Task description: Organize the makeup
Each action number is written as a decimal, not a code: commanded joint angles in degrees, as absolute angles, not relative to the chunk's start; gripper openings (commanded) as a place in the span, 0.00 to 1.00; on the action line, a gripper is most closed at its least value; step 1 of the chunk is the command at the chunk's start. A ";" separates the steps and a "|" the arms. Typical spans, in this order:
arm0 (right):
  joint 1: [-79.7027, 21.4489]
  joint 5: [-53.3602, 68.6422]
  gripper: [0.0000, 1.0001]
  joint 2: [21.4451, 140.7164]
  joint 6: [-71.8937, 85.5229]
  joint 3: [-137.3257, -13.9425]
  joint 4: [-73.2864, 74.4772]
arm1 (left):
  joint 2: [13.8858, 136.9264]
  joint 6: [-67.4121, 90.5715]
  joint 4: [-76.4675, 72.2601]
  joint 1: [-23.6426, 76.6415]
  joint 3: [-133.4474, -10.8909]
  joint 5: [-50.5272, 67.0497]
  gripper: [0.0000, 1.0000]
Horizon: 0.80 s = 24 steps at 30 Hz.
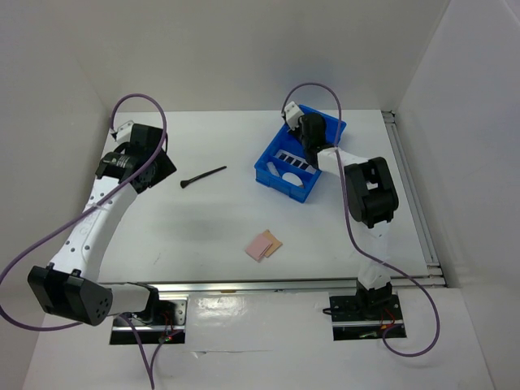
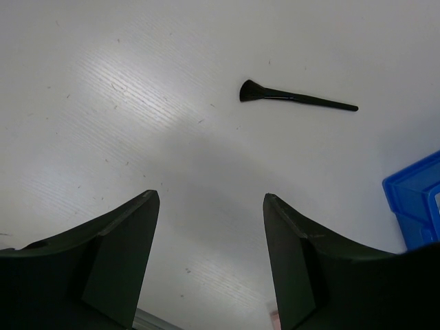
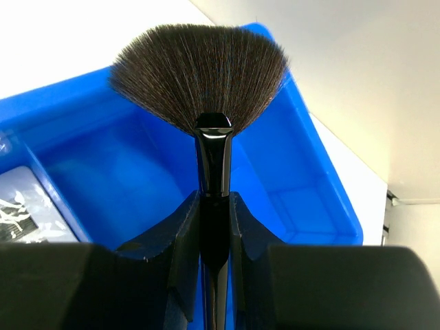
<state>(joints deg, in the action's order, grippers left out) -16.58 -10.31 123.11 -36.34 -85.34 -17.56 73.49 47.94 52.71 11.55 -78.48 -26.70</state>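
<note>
My right gripper (image 3: 214, 206) is shut on a black fan brush (image 3: 206, 89) and holds it over the far compartment of the blue tray (image 3: 316, 179); in the top view that gripper (image 1: 310, 134) hangs over the tray (image 1: 325, 127). A white palette with dark squares and white sponges (image 1: 284, 171) lie in the tray. A second thin black brush (image 1: 203, 176) lies on the table; it also shows in the left wrist view (image 2: 295, 97). Pink and tan square pads (image 1: 264, 244) lie near the front. My left gripper (image 2: 210, 206) is open and empty, left of that brush.
White walls enclose the table on the left, back and right. A metal rail (image 1: 414, 203) runs along the right edge. The tray's corner (image 2: 416, 199) shows at the right of the left wrist view.
</note>
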 commanded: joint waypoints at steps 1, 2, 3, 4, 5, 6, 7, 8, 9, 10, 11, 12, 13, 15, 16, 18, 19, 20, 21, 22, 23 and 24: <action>-16.26 -8.53 0.21 120.85 -36.30 -84.29 -22.15 | 73.83 47.55 52.38 11.34 -79.45 -26.63 0.75; -16.26 -8.00 0.22 120.85 -36.30 -84.29 -22.15 | 73.83 47.55 52.38 11.34 -79.45 -26.63 0.75; -16.26 -8.00 0.25 120.85 -36.30 -84.29 -22.15 | 73.83 47.55 52.38 11.34 -79.45 -26.63 0.75; -16.26 -8.00 0.27 120.85 -35.78 -83.77 -22.15 | 73.83 47.55 52.38 11.34 -79.45 -26.63 0.75; -16.26 -8.00 0.34 120.85 -35.77 -83.76 -22.15 | 73.83 48.07 52.38 11.34 -79.45 -26.63 0.75; -16.26 -8.00 0.36 120.33 -35.77 -83.76 -22.15 | 73.83 48.08 52.38 11.34 -79.45 -26.63 0.75; -16.26 -8.00 0.38 120.32 -35.25 -83.76 -22.15 | 73.83 48.08 52.38 11.34 -79.45 -26.63 0.75; -16.26 -8.52 0.41 119.54 -35.24 -83.76 -22.15 | 73.83 48.08 52.38 11.34 -79.45 -26.63 0.75; -16.26 -8.53 0.47 119.53 -35.24 -83.76 -22.15 | 73.83 48.08 52.38 11.34 -79.45 -26.63 0.75; -16.26 -8.53 0.51 118.75 -34.72 -83.76 -22.67 | 73.83 48.08 52.38 11.34 -79.45 -26.63 0.75; -16.26 -8.53 0.55 118.04 -34.72 -83.76 -22.68 | 73.83 48.08 52.38 11.34 -79.45 -26.63 0.75; -16.26 -9.05 0.55 118.04 -34.72 -83.76 -22.68 | 73.83 48.08 52.38 11.34 -79.45 -26.63 0.75; -16.26 -9.05 0.56 118.04 -34.72 -83.76 -22.68 | 73.83 48.08 52.38 11.34 -79.45 -26.02 0.75; -16.26 -9.67 0.56 116.90 -34.72 -84.90 -22.68 | 73.83 48.08 52.38 11.34 -79.45 -26.02 0.75; -16.26 -9.67 0.56 116.89 -34.72 -84.90 -22.68 | 73.83 48.08 52.38 11.34 -79.45 -26.02 0.75; -16.78 -10.20 0.55 115.49 -34.19 -86.39 -21.89 | 73.83 48.08 52.38 11.34 -79.45 -26.02 0.75; -16.79 -10.20 0.53 114.88 -33.67 -87.18 -20.84 | 73.83 48.08 52.38 11.34 -79.45 -26.02 0.75; -17.48 -9.67 0.49 114.87 -32.36 -89.62 -17.35 | 73.22 48.08 52.38 11.34 -79.45 -26.02 0.75; -18.36 -7.84 0.47 114.87 -31.30 -91.21 -14.88 | 73.21 48.08 52.38 11.34 -79.45 -26.02 0.75; -18.98 -6.95 0.45 114.87 -29.98 -92.80 -12.68 | 73.21 48.08 52.38 11.34 -79.45 -26.02 0.75; -20.20 -6.33 0.45 114.87 -26.14 -94.38 -8.31 | 72.69 48.08 52.38 11.34 -79.45 -26.02 0.75; -20.91 -3.54 0.45 115.48 -24.02 -98.05 -5.48 | 72.69 48.60 52.38 11.34 -78.93 -26.02 0.75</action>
<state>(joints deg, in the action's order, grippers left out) -17.65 -8.21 120.01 -31.31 -90.39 -12.64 73.87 48.10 52.71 11.55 -78.48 -26.09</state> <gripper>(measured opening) 0.455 0.753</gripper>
